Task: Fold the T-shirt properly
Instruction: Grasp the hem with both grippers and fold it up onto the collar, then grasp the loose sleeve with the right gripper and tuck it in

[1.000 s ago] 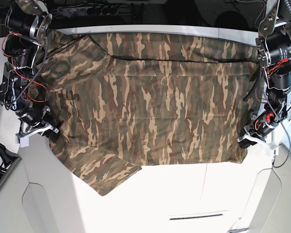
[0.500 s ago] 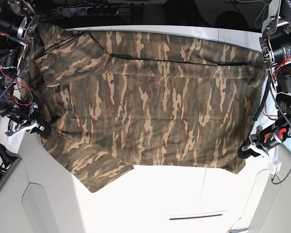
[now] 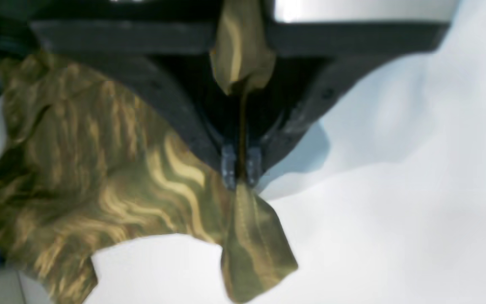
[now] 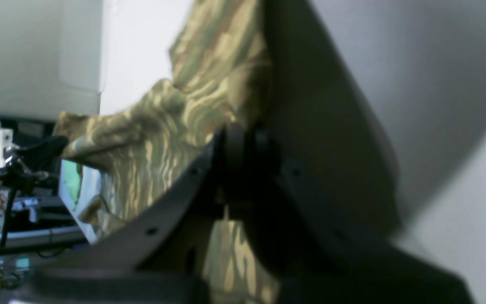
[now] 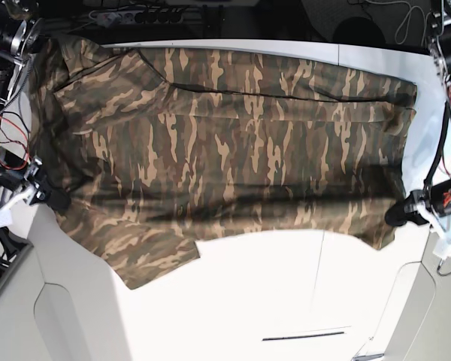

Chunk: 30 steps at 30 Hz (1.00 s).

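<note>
Your biggest risk sits in the T-shirt itself: it hangs stretched wide between your two arms, its upper part lying over the far end of the white surface and its lower edge lifted, with a shadow beneath it. One sleeve droops loose at the lower corner on the right arm's side. If you lay the cloth down unevenly from here, that sleeve may tuck under or bunch, and the fold will come out crooked.

Next, watch the tension. Both arms stand at the outer edges of the surface, so pulling further apart could drag a corner out of a grip or skew the shirt sideways.

Your left pincer is clamped tight on a thin pinch of fabric, with a small flap poking out past the tips. That hold looks shallow, so a jerk could free it.

Your right pincer is also closed on cloth, though the wrist view is blurred and dark, and you cannot tell how much fabric sits between the jaws. Treat that corner as the less certain one.
</note>
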Tool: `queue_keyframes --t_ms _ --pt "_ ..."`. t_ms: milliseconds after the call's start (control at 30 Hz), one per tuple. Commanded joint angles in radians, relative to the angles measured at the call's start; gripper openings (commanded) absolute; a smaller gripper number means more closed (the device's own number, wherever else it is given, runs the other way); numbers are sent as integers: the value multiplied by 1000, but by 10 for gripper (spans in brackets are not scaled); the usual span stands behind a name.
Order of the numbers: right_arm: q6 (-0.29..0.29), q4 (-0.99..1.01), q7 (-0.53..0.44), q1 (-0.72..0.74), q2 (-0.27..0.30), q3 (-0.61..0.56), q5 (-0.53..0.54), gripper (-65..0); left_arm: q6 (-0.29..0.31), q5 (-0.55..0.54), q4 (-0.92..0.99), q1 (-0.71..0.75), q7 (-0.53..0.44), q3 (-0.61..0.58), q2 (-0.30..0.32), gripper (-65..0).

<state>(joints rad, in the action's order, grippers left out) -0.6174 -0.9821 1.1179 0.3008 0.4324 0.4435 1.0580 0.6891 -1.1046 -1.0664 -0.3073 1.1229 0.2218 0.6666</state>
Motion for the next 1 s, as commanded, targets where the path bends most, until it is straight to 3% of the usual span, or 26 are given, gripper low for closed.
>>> queue_keyframes --t_ms 0,200,400,800,967 --pt "-7 -55 -12 2 27 4 30 -650 9 -39 -50 2 -15 8 42 -650" --pt "-6 -272 24 -114 38 5 35 -650 9 -97 -200 136 -15 8 117 -650" --pt "-3 -440 27 -251 38 16 34 -650 9 -112 -230 227 -15 8 165 -650" --pt "-3 -548 26 -460 37 168 69 -650 9 -117 -230 344 13 8 168 -650" --pt "-3 -547 23 -508 27 174 64 -650 9 -143 -238 398 27 8 166 -650"
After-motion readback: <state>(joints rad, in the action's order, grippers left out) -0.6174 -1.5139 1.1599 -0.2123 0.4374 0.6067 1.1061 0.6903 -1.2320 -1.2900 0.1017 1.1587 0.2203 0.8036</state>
